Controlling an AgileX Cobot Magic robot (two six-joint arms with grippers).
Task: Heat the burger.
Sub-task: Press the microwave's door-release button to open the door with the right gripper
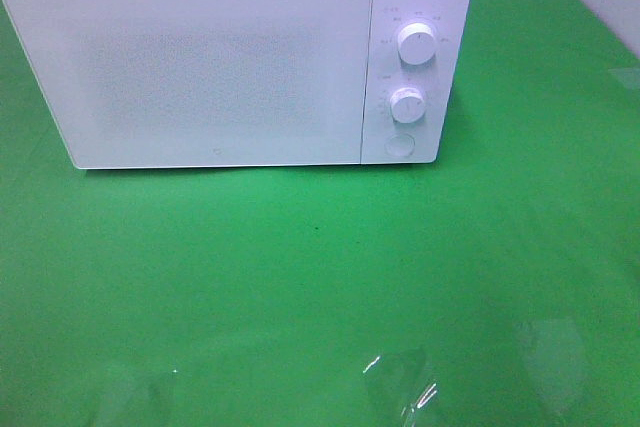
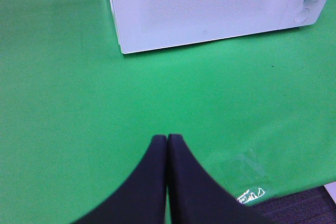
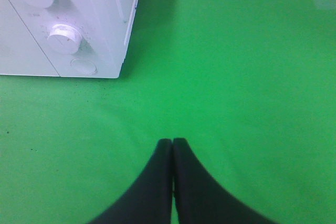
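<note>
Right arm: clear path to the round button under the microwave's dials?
Probably yes. The right gripper, shut, sits over bare green cloth, and nothing lies between it and the round button on the closed microwave. Whether the arm extends that far can't be judged from these views.

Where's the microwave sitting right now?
In the exterior high view the white microwave stands at the back of the green cloth, left of centre, with its door closed and its control panel at its right end.

Microwave (image 1: 215, 62) at back of table (image 1: 320, 277); door on left; upper dial (image 1: 415, 43), lower dial (image 1: 407, 104), button (image 1: 400, 144) stacked on right.
</note>
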